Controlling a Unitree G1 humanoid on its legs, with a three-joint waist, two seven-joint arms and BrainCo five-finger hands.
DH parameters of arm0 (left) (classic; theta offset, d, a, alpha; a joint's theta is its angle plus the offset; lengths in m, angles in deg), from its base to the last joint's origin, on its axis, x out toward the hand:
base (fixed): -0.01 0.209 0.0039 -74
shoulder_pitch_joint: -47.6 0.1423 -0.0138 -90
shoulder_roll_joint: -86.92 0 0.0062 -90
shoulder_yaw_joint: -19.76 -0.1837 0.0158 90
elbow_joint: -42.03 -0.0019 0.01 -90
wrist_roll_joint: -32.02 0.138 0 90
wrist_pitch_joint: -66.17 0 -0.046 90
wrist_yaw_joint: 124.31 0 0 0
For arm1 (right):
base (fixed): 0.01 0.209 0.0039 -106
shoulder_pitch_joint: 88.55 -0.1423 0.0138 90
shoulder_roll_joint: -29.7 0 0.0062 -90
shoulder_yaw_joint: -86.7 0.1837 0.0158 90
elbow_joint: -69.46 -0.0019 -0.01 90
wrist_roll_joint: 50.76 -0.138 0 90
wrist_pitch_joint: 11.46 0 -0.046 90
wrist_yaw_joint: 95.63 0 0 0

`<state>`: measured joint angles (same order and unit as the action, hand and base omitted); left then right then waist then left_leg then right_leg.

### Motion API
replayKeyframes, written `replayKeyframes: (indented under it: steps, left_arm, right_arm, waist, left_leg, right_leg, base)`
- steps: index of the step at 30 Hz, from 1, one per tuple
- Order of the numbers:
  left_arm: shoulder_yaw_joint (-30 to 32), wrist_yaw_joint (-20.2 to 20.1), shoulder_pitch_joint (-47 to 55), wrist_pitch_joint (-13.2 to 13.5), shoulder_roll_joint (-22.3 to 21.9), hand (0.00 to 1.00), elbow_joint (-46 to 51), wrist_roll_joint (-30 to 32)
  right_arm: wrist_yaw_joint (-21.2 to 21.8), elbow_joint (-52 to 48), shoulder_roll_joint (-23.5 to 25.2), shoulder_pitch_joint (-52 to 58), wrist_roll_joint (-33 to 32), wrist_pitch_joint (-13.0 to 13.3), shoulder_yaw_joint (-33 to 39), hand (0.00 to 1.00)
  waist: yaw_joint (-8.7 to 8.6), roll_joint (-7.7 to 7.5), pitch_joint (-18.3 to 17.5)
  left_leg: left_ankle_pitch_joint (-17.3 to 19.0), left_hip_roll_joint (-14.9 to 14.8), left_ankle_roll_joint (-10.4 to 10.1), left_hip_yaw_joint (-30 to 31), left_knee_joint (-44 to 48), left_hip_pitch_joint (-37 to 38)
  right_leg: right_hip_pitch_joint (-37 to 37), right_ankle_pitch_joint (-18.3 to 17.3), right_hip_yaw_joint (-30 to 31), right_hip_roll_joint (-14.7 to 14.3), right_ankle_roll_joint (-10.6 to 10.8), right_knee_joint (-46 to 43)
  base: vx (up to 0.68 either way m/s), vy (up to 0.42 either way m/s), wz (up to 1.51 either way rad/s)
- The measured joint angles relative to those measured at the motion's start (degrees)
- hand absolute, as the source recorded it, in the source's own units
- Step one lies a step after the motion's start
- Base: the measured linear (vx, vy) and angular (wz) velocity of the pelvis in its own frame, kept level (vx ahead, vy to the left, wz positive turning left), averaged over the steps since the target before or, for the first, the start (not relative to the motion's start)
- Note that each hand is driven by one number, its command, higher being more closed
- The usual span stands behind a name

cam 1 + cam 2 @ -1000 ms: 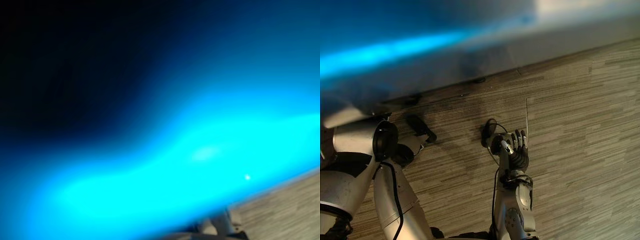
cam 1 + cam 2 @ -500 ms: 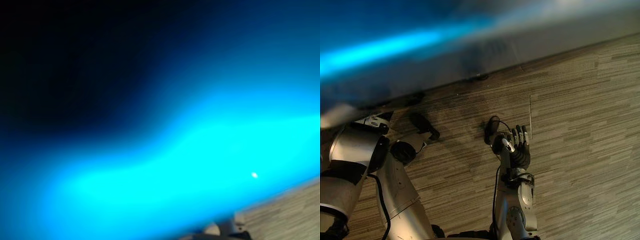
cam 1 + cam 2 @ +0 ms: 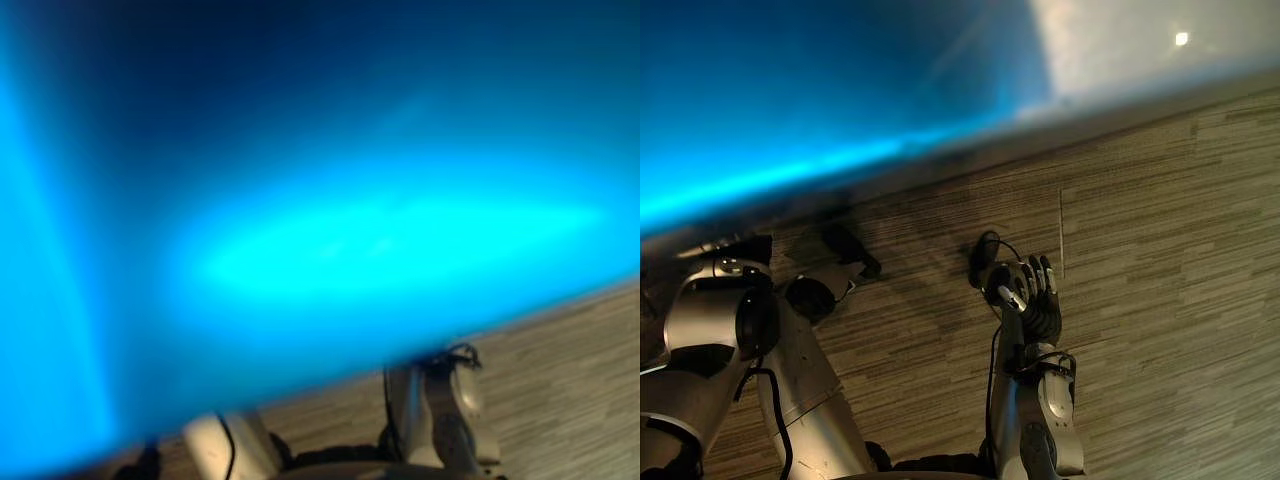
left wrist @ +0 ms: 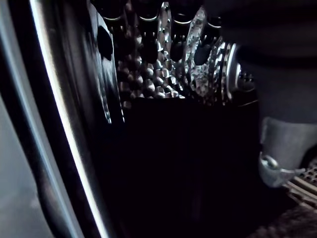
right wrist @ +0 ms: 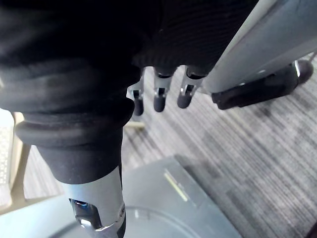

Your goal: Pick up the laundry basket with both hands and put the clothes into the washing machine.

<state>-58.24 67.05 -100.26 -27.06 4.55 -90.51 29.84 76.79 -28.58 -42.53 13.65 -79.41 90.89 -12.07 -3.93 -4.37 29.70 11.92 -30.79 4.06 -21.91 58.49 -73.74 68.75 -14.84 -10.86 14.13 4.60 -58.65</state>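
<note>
Evidently the left robot hand (image 4: pixel 148 9) sits inside the perforated, dimpled steel washing machine drum (image 4: pixel 163 79). Whether it grips any cloth cannot be told, because the drum's interior is too dark to show clothes. A blurred bright blue surface (image 3: pixel 320 200), the top of the washing machine, covers the upper left of the head views. The right robot hand (image 3: pixel 1025 300) hangs slack and empty over the grey striped floor (image 3: pixel 1160 250) at lower centre. A good release would carry any garment deep past the shiny curved rim (image 4: pixel 52 99), so nothing trails out.
</note>
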Motion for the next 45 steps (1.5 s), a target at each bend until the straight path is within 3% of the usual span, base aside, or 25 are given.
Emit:
replayKeyframes:
  steps: [3,5,8,10,14,16,19,22,24,26,27,29,31,32,34,38,40,42,44,45]
  left_arm:
    - [-0.1,1.2,6.4,3.4,-2.3,0.00,6.1,-2.8]
    - [-0.4,4.2,13.7,5.0,-7.5,0.00,12.8,-3.0]
    - [-2.9,8.1,25.6,5.3,-15.2,0.00,18.6,1.4]
    - [-6.8,9.1,33.2,4.9,-18.0,0.00,21.1,3.9]
    - [-16.6,7.9,50.0,4.9,-23.4,0.00,24.2,9.4]
    - [-18.4,6.0,54.5,5.2,-24.4,0.00,24.2,9.8]
    - [-20.0,2.4,61.0,6.4,-24.6,0.00,24.0,9.7]
    - [-19.8,1.1,64.4,6.7,-24.1,0.00,23.7,9.7]
    - [-19.9,0.9,65.5,7.2,-23.5,0.00,22.0,9.7]
    - [-20.0,0.3,65.9,7.3,-23.4,0.00,21.6,9.7]
    - [-20.1,-0.1,66.0,7.3,-23.4,0.00,21.6,9.7]
    - [-20.4,-1.0,67.1,7.7,-23.4,0.00,21.6,9.4]
    - [-20.4,-1.3,68.1,8.0,-23.5,0.00,21.5,7.2]
    - [-20.7,-1.3,68.9,8.2,-23.5,0.00,21.5,5.3]
    - [-21.1,-1.3,68.9,8.6,-22.4,0.00,21.1,1.4]
    - [-22.4,-1.2,69.1,8.5,-19.7,0.00,19.3,-7.9]
    - [-23.5,-1.4,69.5,8.5,-19.3,0.00,19.4,-10.4]
    - [-23.7,-1.3,69.8,8.5,-20.1,0.00,19.5,-12.4]
    - [-23.8,-1.5,69.7,8.5,-19.7,0.00,19.7,-13.2]
    - [-23.5,-1.3,69.7,8.3,-19.5,0.00,19.6,-13.7]
  right_arm:
    - [-0.1,0.4,0.0,0.0,0.1,0.0,0.1,0.00]
    - [-0.3,0.7,0.0,0.0,1.4,0.0,0.9,0.00]
    - [-2.0,2.6,0.0,-0.6,3.6,0.2,3.0,0.00]
    - [-3.0,5.1,0.0,-1.9,4.8,0.1,4.6,0.00]
    - [-4.8,11.7,-0.9,-1.9,8.5,-0.6,6.6,0.00]
    - [-4.7,14.3,-1.6,-1.5,9.7,-1.8,6.6,0.00]
    - [-4.4,18.3,-3.3,0.8,13.0,-3.0,5.8,0.00]
    - [-3.3,20.6,-3.7,2.9,14.2,-3.8,5.5,0.00]
    - [-2.9,24.5,-4.6,3.0,16.1,-3.9,5.8,0.00]
    - [-2.2,27.5,-5.1,2.6,17.4,-4.1,6.1,0.00]
    - [-2.1,28.5,-5.5,2.2,17.8,-4.1,6.4,0.00]
    - [-2.1,31.3,-5.9,0.5,18.1,-4.2,8.5,0.00]
    - [-2.1,32.4,-6.1,-0.1,18.1,-4.2,9.2,0.00]
    - [-2.1,32.5,-5.6,-0.3,18.1,-4.1,9.7,0.00]
    - [-2.2,32.3,-4.0,-1.7,18.1,-4.1,10.1,0.00]
    - [-4.6,31.0,-0.9,-1.7,17.9,-4.1,13.2,0.00]
    - [-6.4,28.7,-0.4,-1.2,17.5,-4.0,14.8,0.00]
    - [-7.7,26.2,-0.3,-1.2,17.5,-3.8,16.6,0.00]
    - [-9.0,23.7,-0.3,-1.8,17.5,-3.8,18.4,0.00]
    - [-10.1,20.6,0.3,-2.4,17.6,-3.8,19.6,0.00]
  waist:
    - [0.42,0.17,0.1]
    - [1.02,0.48,0.0]
    - [1.90,1.17,-0.3]
    - [2.19,1.41,-0.3]
    - [3.50,5.31,-3.8]
    - [3.43,6.23,-5.4]
    - [3.40,7.12,-9.6]
    - [3.43,6.41,-13.3]
    - [3.44,5.95,-15.7]
    - [3.37,6.12,-17.0]
    - [3.33,6.12,-17.1]
    - [3.16,6.46,-17.3]
    - [2.95,7.04,-19.4]
    - [3.04,7.60,-21.3]
    - [3.03,7.45,-21.5]
    - [2.10,6.80,-21.3]
    - [1.63,6.57,-21.2]
    - [1.57,6.46,-21.2]
    - [1.46,6.56,-21.2]
    - [1.67,7.28,-20.7]
  left_leg:
    - [0.0,0.1,0.0,0.0,-0.4,1.6]
    - [0.0,1.1,-0.6,0.0,-1.3,3.8]
    - [-0.3,1.9,-1.2,0.0,-2.8,7.1]
    - [-0.5,2.8,-1.6,-0.2,-4.0,10.6]
    - [-0.8,4.2,-2.2,-1.1,-7.7,20.6]
    - [-1.0,5.2,-2.9,-1.7,-10.1,26.0]
    - [-2.7,7.9,-4.9,-3.3,-18.5,37.0]
    - [-6.6,10.5,-6.0,-4.4,-27.8,45.2]
    - [-11.1,13.5,-6.7,-4.4,-35.9,51.0]
    - [-12.0,14.6,-7.5,-3.1,-38.5,53.5]
    - [-11.6,15.1,-7.4,-1.9,-37.5,53.8]
    - [-7.1,17.5,-9.7,5.3,-30.4,54.5]
    - [-6.6,19.1,-10.3,7.9,-33.2,56.0]
    - [-6.8,19.6,-10.0,7.5,-37.3,57.0]
    - [-7.6,20.5,-8.8,6.5,-41.8,59.2]
    - [-7.6,19.5,-8.7,3.7,-42.1,63.0]
    - [-7.1,18.7,-8.9,2.5,-42.1,64.2]
    - [-4.1,18.3,-8.9,1.6,-42.2,65.9]
    - [-2.0,16.7,-8.2,-1.4,-41.3,66.7]
    - [-1.6,15.0,-7.6,-4.7,-41.3,67.7]
  right_leg:
    - [-1.6,-0.5,-0.1,0.1,0.0,0.0]
    - [-3.5,-1.3,-0.2,0.8,0.1,-0.1]
    - [-6.9,-2.2,-0.8,1.1,-0.4,0.4]
    - [-10.0,-2.8,-0.9,1.6,-0.1,0.9]
    - [-20.5,-4.0,-2.2,2.2,0.2,4.2]
    - [-25.5,-4.2,-2.5,2.6,0.4,6.2]
    - [-36.5,-3.7,-4.6,2.9,0.8,13.0]
    - [-44.4,-2.3,-7.0,2.8,1.0,19.7]
    - [-49.9,-1.0,-9.3,2.6,1.4,25.0]
    - [-53.2,-0.2,-10.6,2.0,1.5,28.5]
    - [-54.2,0.0,-10.8,2.0,1.6,29.4]
    - [-58.6,1.6,-10.5,1.9,2.6,33.0]
    - [-60.7,4.6,-9.5,0.8,3.1,38.1]
    - [-61.6,8.5,-9.2,-0.4,2.9,43.9]
    - [-62.4,12.0,-7.7,-1.1,1.4,48.5]
    - [-61.3,13.5,-1.4,-1.8,1.2,45.3]
    - [-59.6,13.9,-1.7,-2.0,0.7,42.0]
    - [-58.3,14.0,-1.9,-2.3,0.6,40.7]
    - [-58.3,16.3,-1.5,-3.8,-2.9,45.1]
    - [-59.3,14.7,-2.5,-3.8,-7.6,46.1]
  base:
    - [-0.02,-0.051,0.09]
    - [-0.03,-0.100,0.20]
    - [0.00,-0.119,0.16]
    - [0.03,-0.118,0.22]
    - [0.06,-0.111,0.18]
    - [0.10,-0.094,0.14]
    - [0.11,-0.098,0.20]
    - [0.13,-0.107,0.23]
    - [0.15,-0.087,0.26]
    - [0.11,-0.049,0.17]
    - [0.13,0.000,0.01]
    - [0.14,0.070,-0.13]
    - [0.18,0.141,-0.25]
    - [0.22,0.186,-0.30]
    - [0.13,0.170,-0.36]
    - [0.01,0.060,-0.46]
    - [-0.06,-0.011,-0.68]
    - [-0.07,0.016,-0.88]
    - [-0.14,0.028,-1.16]
    - [-0.19,-0.008,-1.08]
